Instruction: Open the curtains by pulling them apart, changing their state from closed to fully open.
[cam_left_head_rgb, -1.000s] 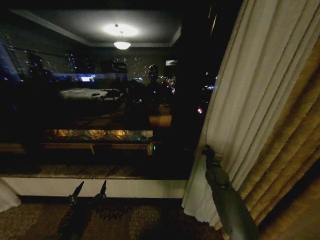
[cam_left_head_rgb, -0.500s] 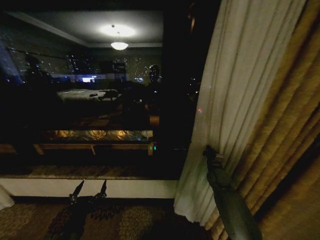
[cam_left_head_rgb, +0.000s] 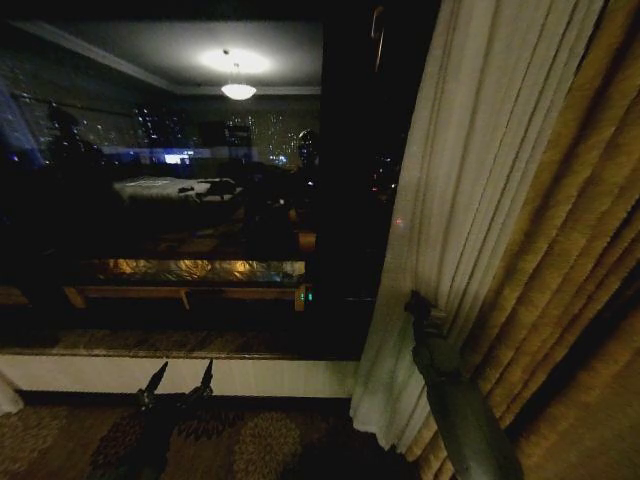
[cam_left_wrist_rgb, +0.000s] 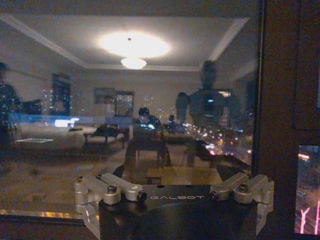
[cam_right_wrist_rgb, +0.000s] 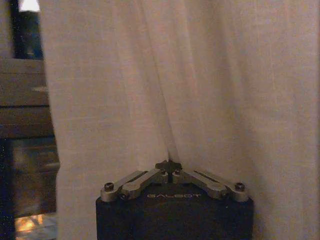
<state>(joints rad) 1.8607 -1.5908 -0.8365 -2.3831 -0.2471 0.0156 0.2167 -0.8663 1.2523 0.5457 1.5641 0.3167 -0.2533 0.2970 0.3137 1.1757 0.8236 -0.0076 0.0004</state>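
Right gripper (cam_right_wrist_rgb: 170, 166) pinches a fold of sheer cream pleated curtain (cam_left_head_rgb: 470, 200), w/ golden-tan drape (cam_left_head_rgb: 580, 260) just right of it. Left gripper (cam_left_head_rgb: 180, 378) hangs low, fingers spread.

The scene is viewed by the head camera from high up and well back, facing forward and down at the dark window glass (cam_left_head_rgb: 200, 200), which is taken as the landmark. The sheer curtain (cam_left_head_rgb: 470, 180) is seen to the right of the glass, and the carpet below it. The glass is faced squarely and from near by the left wrist camera, set just behind the left gripper (cam_left_wrist_rgb: 175, 192); the reflected ceiling lamp (cam_left_wrist_rgb: 133, 62) is shared with the head view (cam_left_head_rgb: 238, 90). The right wrist camera is held very close to the curtain (cam_right_wrist_rgb: 200, 80) right of the glass, behind the right gripper (cam_right_wrist_rgb: 170, 166); that fabric is shared with the head view.
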